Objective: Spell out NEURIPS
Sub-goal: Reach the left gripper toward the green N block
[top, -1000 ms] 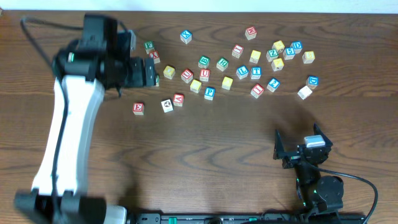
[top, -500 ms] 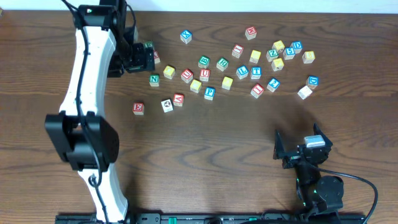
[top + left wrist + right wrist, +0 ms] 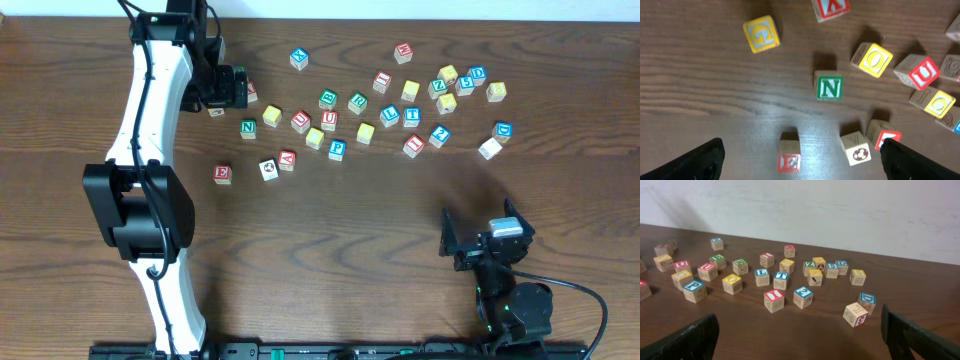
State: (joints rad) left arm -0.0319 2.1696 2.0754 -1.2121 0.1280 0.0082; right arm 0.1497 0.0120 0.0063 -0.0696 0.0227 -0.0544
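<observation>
My left gripper (image 3: 234,88) hangs open over the back-left of the table, holding nothing. Its dark fingers (image 3: 697,160) frame the bottom of the left wrist view. The green N cube (image 3: 248,128) (image 3: 829,88) stands alone just in front of it. The red E cube (image 3: 222,173) (image 3: 789,161) sits nearer the table's front edge, beside a white picture cube (image 3: 858,151). The blue P cube (image 3: 337,150), a green R cube (image 3: 357,101) and a red I cube (image 3: 413,145) (image 3: 774,300) lie in the scatter. A blue S cube lies in the back-right cluster. My right gripper (image 3: 480,243) (image 3: 800,340) rests open and empty at the front right.
Several other letter cubes are strewn across the back half of the table (image 3: 330,250), among them a yellow G (image 3: 761,34), a yellow O (image 3: 872,59) and a red U (image 3: 923,73). A pale wall (image 3: 840,210) stands behind the table.
The left arm has come down and reached toward the back left. Its gripper has pulled away from the N cube, which now stands uncovered. The right arm has not moved.
</observation>
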